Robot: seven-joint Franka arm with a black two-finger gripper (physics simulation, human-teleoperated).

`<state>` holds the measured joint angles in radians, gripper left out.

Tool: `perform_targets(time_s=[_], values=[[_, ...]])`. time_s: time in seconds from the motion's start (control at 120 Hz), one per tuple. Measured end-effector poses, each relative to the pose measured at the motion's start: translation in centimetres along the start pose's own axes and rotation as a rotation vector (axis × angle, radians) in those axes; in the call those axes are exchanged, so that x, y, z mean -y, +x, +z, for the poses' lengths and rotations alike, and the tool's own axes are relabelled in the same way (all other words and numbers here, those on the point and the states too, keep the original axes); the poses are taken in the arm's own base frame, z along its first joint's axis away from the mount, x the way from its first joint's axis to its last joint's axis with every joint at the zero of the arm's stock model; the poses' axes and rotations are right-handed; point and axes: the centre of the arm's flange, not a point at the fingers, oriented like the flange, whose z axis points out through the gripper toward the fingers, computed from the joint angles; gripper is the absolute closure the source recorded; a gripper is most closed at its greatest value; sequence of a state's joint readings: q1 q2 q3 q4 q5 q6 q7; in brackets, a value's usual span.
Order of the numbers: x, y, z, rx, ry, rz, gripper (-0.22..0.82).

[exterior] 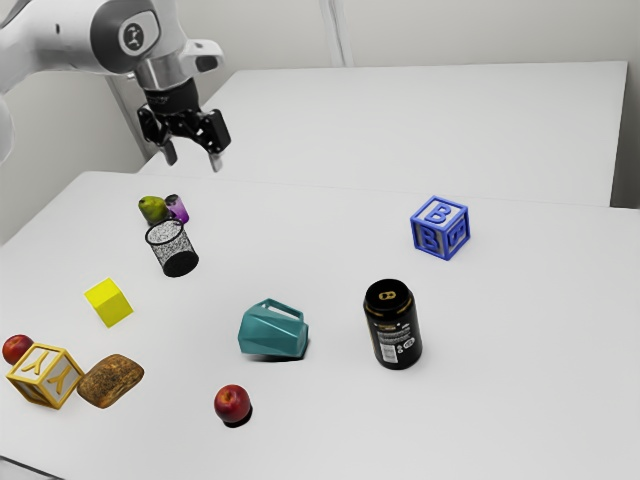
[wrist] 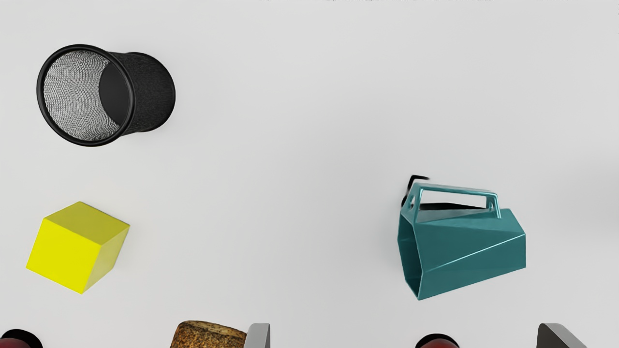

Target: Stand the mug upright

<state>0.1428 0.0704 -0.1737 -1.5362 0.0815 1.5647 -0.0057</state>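
The gripper [exterior: 192,160] hangs high above the table's far left part in the exterior view, well away from the mug. A teal faceted mug [exterior: 273,332] lies on its side near the middle of the table, its handle uppermost. In the wrist view the mug [wrist: 466,251] shows its dark mouth facing the side where the yellow block is. Wide apart stand the two fingertips of the gripper [wrist: 404,336], open with nothing held between them.
A black mesh cup [exterior: 172,250], yellow block [exterior: 109,302], brown rock-like object [exterior: 111,381] and letter block [exterior: 45,375] stand toward the exterior view's left. A red apple [exterior: 232,403] sits near the mug; a black can [exterior: 393,325] and blue letter block [exterior: 440,228] are toward its right.
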Motion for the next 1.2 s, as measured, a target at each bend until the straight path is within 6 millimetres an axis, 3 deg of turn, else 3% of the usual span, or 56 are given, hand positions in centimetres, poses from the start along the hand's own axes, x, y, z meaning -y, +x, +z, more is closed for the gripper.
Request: perform_targets(time_s=[0.192, 0.325, 0.467, 0.567, 0.917, 1.117, 1.2], values=[[1.3, 0.0, -0.3, -0.017, -0.005, -0.011, 0.00], [1.1, -0.4, -0.5, -0.019, -0.020, -0.007, 0.00], [0.6, -1.0, 1.3, 0.030, -0.104, -0.008, 0.00], [1.3, -1.7, 4.1, 0.071, -0.207, -0.020, 0.00], [6.5, -5.5, 18.1, 0.078, -0.545, -0.112, 0.00], [8.3, -5.9, 23.5, 0.040, -0.645, -0.112, 0.00], [7.8, -5.7, 25.4, 0.037, -0.681, -0.079, 0.00]])
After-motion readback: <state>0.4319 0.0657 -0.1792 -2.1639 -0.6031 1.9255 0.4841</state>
